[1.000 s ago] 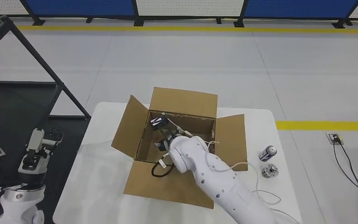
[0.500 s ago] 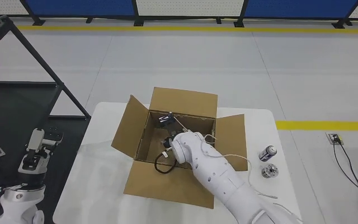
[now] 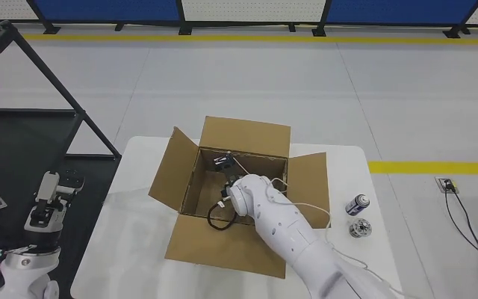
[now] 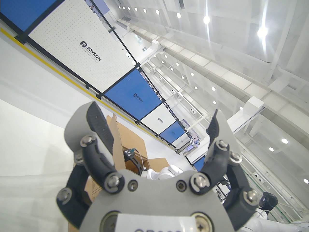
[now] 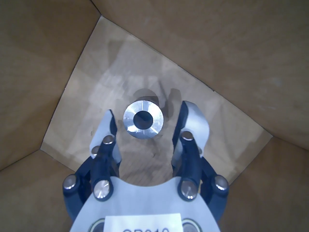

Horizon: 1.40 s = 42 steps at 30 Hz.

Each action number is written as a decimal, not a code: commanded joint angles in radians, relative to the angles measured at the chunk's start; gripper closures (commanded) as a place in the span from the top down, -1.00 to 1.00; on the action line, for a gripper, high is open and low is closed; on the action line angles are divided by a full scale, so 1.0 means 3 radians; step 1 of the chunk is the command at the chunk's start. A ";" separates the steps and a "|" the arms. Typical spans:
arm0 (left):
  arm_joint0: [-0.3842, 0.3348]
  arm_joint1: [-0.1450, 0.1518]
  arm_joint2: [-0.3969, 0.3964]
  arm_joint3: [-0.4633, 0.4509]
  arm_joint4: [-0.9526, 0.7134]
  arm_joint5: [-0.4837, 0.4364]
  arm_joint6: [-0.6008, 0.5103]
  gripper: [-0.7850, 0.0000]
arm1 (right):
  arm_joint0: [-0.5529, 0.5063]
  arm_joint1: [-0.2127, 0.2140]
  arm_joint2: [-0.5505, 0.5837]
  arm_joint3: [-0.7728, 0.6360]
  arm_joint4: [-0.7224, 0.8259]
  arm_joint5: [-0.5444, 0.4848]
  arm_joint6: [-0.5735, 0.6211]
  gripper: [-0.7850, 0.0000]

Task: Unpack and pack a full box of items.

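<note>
Where the right arm (image 3: 278, 228) goes down into the cardboard box (image 3: 245, 137), we find the right gripper (image 5: 147, 109) open, one of its fingers (image 5: 193, 121) on each side of a short hollow metal cylinder (image 5: 143, 119). The cylinder stands on end on the bare box floor, bore upward, and we see a gap between it and each finger. The box sits about the middle of the white worktop (image 3: 127, 247) with its four flaps spread open. At 3 o'clock from the box, near the worktop's edge, a spray can (image 3: 358, 204) stands upright, and a small round metal part (image 3: 359, 228) lies just beside it at its 6 o'clock. The left gripper (image 4: 155, 111) is also open and holds nothing. It is tilted up towards the ceiling (image 4: 217, 37), with the box visible beyond its fingers.
</note>
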 commanded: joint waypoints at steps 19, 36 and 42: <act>0.0000 0.0000 0.0000 0.0000 0.0000 0.0000 0.0000 1.00 | 0.0038 -0.0013 0.0197 -0.0068 0.0088 -0.0191 -0.0312 -1.00; 0.0000 0.0000 0.0000 0.0000 0.0000 0.0000 0.0000 1.00 | -0.1581 0.0675 0.1202 -0.3512 -0.1057 -0.0099 0.0547 -1.00; 0.0000 0.0000 0.0000 0.0000 0.0000 0.0000 0.0000 1.00 | -0.2164 0.0806 0.1659 -0.4566 -0.1280 -0.0265 0.0736 -1.00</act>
